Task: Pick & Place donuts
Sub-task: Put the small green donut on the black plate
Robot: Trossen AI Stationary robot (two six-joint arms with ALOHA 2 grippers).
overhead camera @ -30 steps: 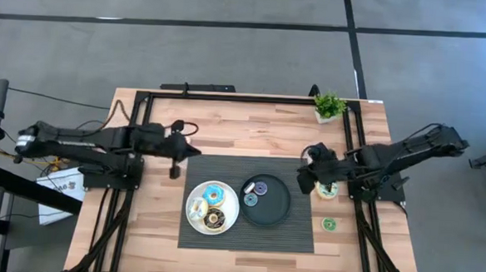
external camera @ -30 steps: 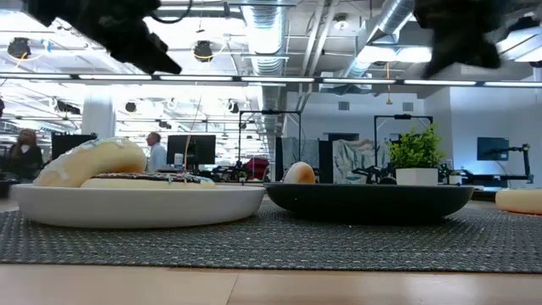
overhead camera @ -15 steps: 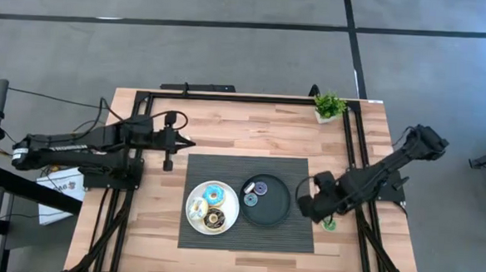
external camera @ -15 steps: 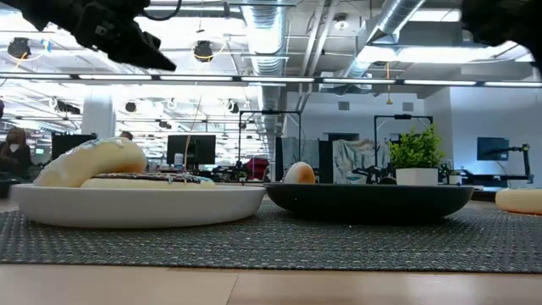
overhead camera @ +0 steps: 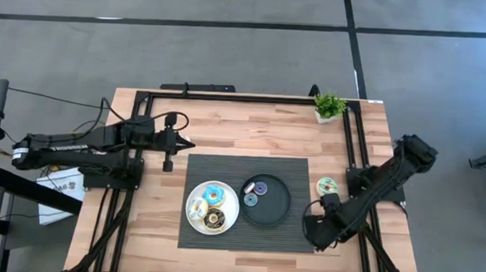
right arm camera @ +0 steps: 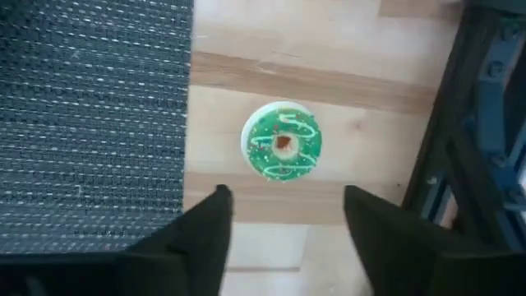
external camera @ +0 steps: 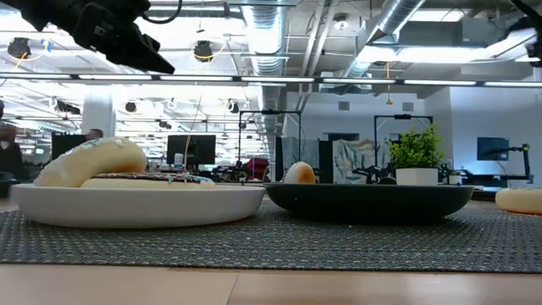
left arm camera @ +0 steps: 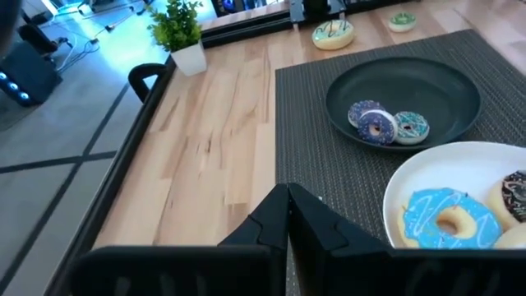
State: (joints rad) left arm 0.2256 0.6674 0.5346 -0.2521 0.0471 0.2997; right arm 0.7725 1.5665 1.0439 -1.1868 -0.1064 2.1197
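A small green donut (right arm camera: 283,151) lies flat on the wood just right of the dark mat (right arm camera: 90,123). My right gripper (right arm camera: 283,215) hangs over it, pointing down and open, its fingers clear of the donut; in the high view this gripper (overhead camera: 315,233) hides the donut. A pale green donut (overhead camera: 327,186) lies on the table farther back. The white plate (overhead camera: 190,221) bears blue (overhead camera: 215,194), white and chocolate donuts. The black plate (overhead camera: 277,209) holds small purple (left arm camera: 370,123) and blue (left arm camera: 409,126) ones. My left gripper (overhead camera: 176,142) is shut above the mat's far left corner, holding nothing.
A potted plant (overhead camera: 329,105) stands at the far right corner. A black frame rail (right arm camera: 472,123) runs close beside the green donut on its right. Bare wood lies between the mat (overhead camera: 221,239) and the table's far edge.
My right gripper has swung from beside the pale green donut toward the table's near edge, come down and tipped to point straight down over the small green donut. My left gripper drew back a little toward the far edge, then kept still. No donut has moved.
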